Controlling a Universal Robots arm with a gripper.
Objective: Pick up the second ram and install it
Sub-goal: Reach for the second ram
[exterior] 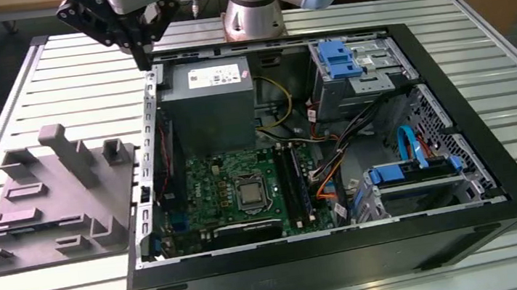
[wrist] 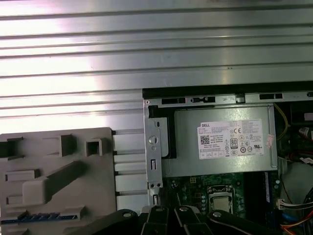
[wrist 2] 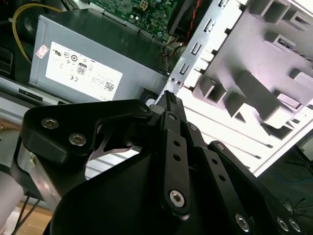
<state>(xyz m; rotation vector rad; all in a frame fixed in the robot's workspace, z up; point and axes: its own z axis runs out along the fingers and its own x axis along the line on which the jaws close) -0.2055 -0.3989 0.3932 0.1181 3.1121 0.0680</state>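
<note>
The second ram [wrist: 41,216] is a narrow blue stick lying in a slot of the grey fixture [wrist: 54,161], near that fixture's front edge. In the exterior view the ram [exterior: 34,227] shows as a thin dark line on the fixture [exterior: 51,205], on the exterior view's left. My gripper [exterior: 143,56] hangs high above the case's back left corner, beside the grey power-supply box [exterior: 207,107] and far from the ram. Its black fingers [wrist 2: 171,142] meet at the tips and hold nothing. The black slot strips [exterior: 291,178] lie beside the silver processor [exterior: 247,194] on the green board.
The open black computer case [exterior: 494,162] takes up the middle and right of the slatted metal table [exterior: 54,66]. Inside it are yellow, orange and blue cables, a blue-fronted drive cage [exterior: 347,62] and a second blue bay [exterior: 418,171]. The arm's base [exterior: 254,14] stands behind the case.
</note>
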